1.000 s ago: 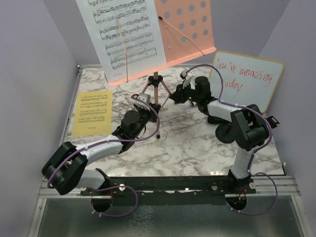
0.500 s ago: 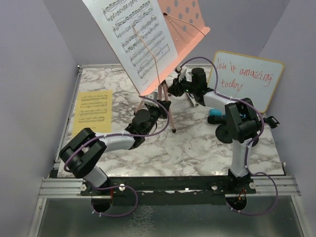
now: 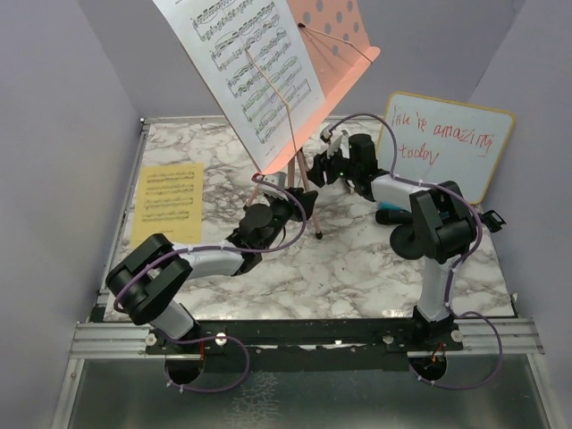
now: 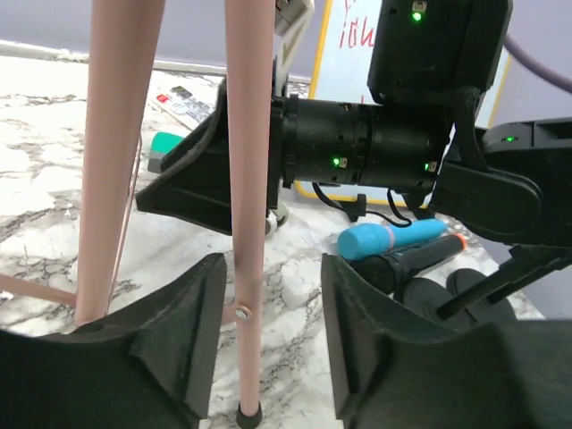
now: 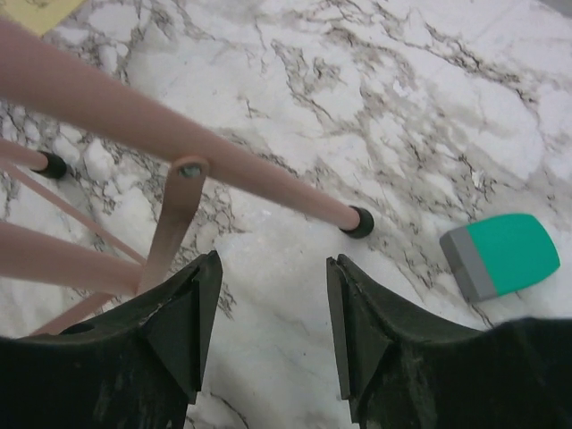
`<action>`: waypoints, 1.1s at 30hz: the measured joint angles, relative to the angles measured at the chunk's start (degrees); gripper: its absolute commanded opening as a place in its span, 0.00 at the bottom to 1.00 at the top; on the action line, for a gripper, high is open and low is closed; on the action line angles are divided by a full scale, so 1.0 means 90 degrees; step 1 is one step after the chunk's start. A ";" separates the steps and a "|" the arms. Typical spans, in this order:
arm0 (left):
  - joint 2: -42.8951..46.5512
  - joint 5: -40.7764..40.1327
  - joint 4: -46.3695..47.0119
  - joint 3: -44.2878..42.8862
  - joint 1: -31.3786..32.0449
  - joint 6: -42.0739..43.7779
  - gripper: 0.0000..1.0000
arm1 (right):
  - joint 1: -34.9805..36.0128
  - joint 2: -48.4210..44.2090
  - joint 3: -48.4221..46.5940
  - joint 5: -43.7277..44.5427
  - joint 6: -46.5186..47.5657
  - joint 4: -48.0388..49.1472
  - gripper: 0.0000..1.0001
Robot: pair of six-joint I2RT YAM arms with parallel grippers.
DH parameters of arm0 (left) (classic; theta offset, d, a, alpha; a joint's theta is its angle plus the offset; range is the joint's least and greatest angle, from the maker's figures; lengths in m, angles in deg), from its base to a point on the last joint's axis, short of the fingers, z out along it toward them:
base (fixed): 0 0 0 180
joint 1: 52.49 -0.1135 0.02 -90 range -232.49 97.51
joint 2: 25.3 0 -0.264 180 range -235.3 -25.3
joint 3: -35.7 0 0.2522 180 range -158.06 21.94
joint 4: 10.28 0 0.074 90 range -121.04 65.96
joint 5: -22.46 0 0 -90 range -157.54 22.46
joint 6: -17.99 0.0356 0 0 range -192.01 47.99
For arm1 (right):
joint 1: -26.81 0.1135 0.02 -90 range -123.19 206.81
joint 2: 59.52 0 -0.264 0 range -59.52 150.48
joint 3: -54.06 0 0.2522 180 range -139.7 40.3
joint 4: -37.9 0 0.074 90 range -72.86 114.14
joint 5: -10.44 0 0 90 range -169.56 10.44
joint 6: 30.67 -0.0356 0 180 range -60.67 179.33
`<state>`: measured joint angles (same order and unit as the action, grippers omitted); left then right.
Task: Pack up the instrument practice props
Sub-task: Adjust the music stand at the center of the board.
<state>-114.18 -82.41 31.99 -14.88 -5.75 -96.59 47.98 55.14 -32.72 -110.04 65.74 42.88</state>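
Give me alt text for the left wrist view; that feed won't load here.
The left gripper stands open around one pink tripod leg, not clamped on it. Behind the leg sits the right arm's black wrist, with a blue microphone and a black microphone lying side by side on the marble table.

Left arm (image 3: 201, 262): pale grey link shells, bulky black joint housings. Right arm (image 3: 427, 223): same build, black blocks, light grey links. Purple cable (image 3: 362, 116) loops along each arm, more purple loops below bases. Black mounting bar (image 3: 313, 332) on silver rail, round silver bolts. Left gripper (image 4: 273, 268): matte black moulded fingers, angular, faceted. Right gripper (image 5: 273, 264): same black fingers, dusty scuffs. Right wrist housing (image 4: 357, 143): ribbed black cylinder, small green lights (image 4: 416, 15).
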 measured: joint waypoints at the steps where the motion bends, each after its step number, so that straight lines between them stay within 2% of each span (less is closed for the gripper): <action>1: 0.0075 0.0036 -0.0015 0.0073 0.0002 -0.0039 0.61 | -0.0007 -0.0066 0.0138 0.0073 -0.0044 0.0039 0.67; 8: 0.0911 0.0129 -0.0418 0.0442 -0.0253 -0.0318 0.78 | -0.0153 -0.1139 0.1294 0.0743 -0.0415 0.0345 0.91; 11: 0.1319 0.0204 -0.0699 0.0525 -0.0503 -0.0459 0.85 | -0.0187 -0.1826 0.1707 0.1178 -0.0619 0.0376 0.92; 15: 0.1664 0.0471 -0.1149 0.0563 -0.0923 -0.0702 0.90 | -0.0187 -0.2584 0.1763 0.1666 -0.1025 -0.0034 0.92; 22: 0.2290 0.1209 -0.2448 0.0474 -0.2310 -0.1275 0.95 | -0.0189 -0.4129 0.2186 0.1800 -0.1785 -0.1022 0.92; 28: 0.2747 0.1583 -0.4158 -0.0369 -0.3191 -0.1474 0.98 | -0.0187 -0.5180 0.2154 0.1634 -0.2273 -0.2193 0.92; 33: 0.3194 0.1676 -0.5316 -0.1129 -0.3619 -0.1384 0.99 | -0.0187 -0.5758 0.1627 0.1260 -0.2511 -0.3077 0.92</action>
<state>-85.44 -67.33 -15.85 -25.04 -38.31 -109.05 46.30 3.31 -18.07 -98.69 43.14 15.19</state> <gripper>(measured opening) 0.978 0.922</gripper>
